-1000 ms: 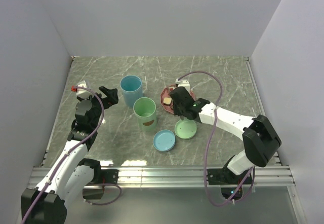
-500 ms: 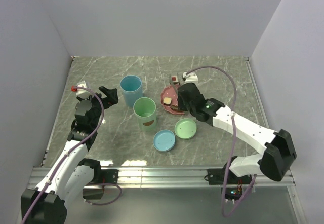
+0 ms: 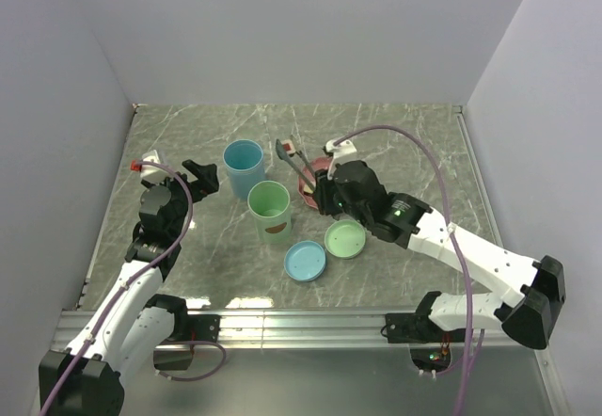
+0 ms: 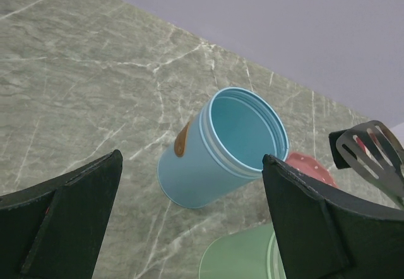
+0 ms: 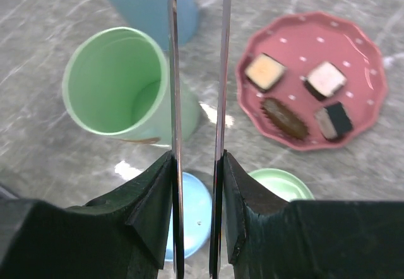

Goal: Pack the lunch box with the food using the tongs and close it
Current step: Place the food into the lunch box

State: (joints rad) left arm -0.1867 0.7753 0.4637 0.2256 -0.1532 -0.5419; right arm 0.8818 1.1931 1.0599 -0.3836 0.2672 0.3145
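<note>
My right gripper (image 3: 324, 196) (image 5: 197, 165) is shut on the thin metal tongs (image 3: 299, 165) (image 5: 222, 71). The tongs reach up-left past the pink dotted plate (image 3: 311, 183) (image 5: 369, 71), and a small pale-and-dark piece (image 3: 287, 144) sits between their tips. On the plate lies the food: a cream block (image 5: 265, 72), a pale block (image 5: 325, 80), a dark block (image 5: 334, 120) and a brown elongated piece (image 5: 284, 118). The lunch box's green cup (image 3: 270, 211) (image 5: 120, 89) and blue cup (image 3: 244, 167) (image 4: 221, 146) stand open. Left of the blue cup, my left gripper (image 3: 200, 176) (image 4: 192, 159) hangs open with nothing in it.
A blue lid (image 3: 306, 260) (image 5: 189, 216) and a green lid (image 3: 345, 239) (image 5: 281, 184) lie flat in front of the cups. The tongs' slotted tip (image 4: 372, 149) shows at the right of the left wrist view. Grey walls enclose the marble table on three sides.
My right arm has lifted the tongs up from the plate. The left arm has not moved.
</note>
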